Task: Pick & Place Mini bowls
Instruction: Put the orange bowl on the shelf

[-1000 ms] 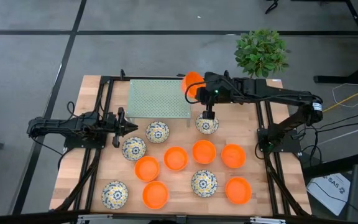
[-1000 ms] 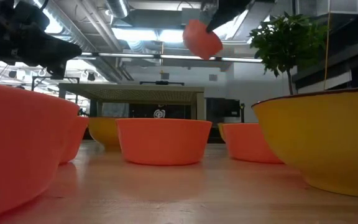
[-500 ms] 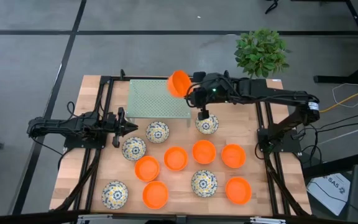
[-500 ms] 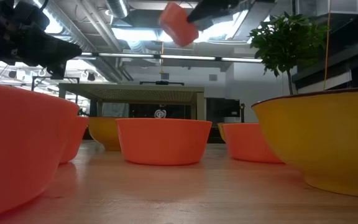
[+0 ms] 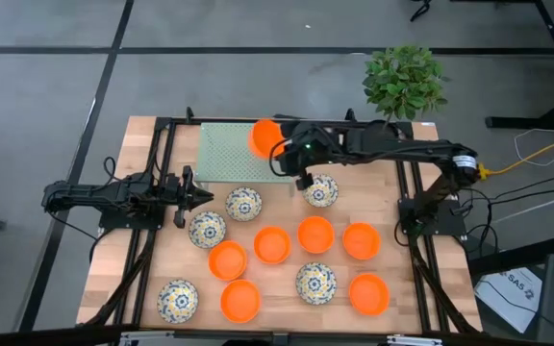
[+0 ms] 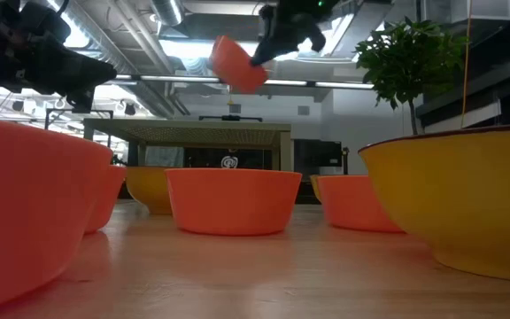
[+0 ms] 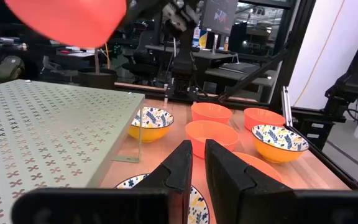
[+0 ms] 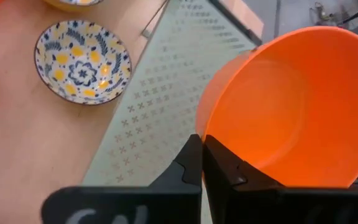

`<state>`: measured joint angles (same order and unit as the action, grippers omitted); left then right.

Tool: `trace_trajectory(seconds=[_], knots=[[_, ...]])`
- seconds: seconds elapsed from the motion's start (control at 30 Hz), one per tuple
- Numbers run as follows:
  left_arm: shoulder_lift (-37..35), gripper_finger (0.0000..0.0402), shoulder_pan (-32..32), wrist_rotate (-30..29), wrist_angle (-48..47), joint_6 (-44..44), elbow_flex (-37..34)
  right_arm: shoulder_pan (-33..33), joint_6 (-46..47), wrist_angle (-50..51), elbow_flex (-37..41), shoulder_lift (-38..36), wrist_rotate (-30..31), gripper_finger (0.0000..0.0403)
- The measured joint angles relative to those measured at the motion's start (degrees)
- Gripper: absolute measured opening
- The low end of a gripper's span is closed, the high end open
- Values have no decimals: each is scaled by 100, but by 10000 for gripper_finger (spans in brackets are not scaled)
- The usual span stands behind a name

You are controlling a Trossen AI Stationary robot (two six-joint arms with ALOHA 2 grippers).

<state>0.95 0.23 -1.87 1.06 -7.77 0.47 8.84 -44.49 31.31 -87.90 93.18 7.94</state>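
The table (image 5: 162, 288) filled mid-frame in the high view, with a perforated mat (image 5: 229, 154) at its upper centre and eleven bowls (image 5: 272, 244) scattered across the lower half. The right gripper (image 5: 279, 154) was pinched on the rim of an orange bowl (image 5: 264, 137) held in the air over the mat's right end. That bowl looked light, rigid and slick, so the thin rim seemed the only sound hold. The mat lay bare, leaving ample room. The left gripper (image 5: 188, 186) waited at left-centre, jaws narrow, holding nothing.
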Motion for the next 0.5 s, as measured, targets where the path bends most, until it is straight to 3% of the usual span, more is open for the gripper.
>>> trace_trajectory(seconds=[0.1, 0.3, 0.5], knots=[[-1, 38, -1, 0, 0, 0, 1, 0, -125, 23, 0, 128, 55, 4], [0, 38, 0, 0, 0, 0, 2, 42, -128, 197, 0, 305, 843, 4], [0, 38, -2, 0, 0, 0, 2, 153, -114, 546, 0, 460, 850, 4]])
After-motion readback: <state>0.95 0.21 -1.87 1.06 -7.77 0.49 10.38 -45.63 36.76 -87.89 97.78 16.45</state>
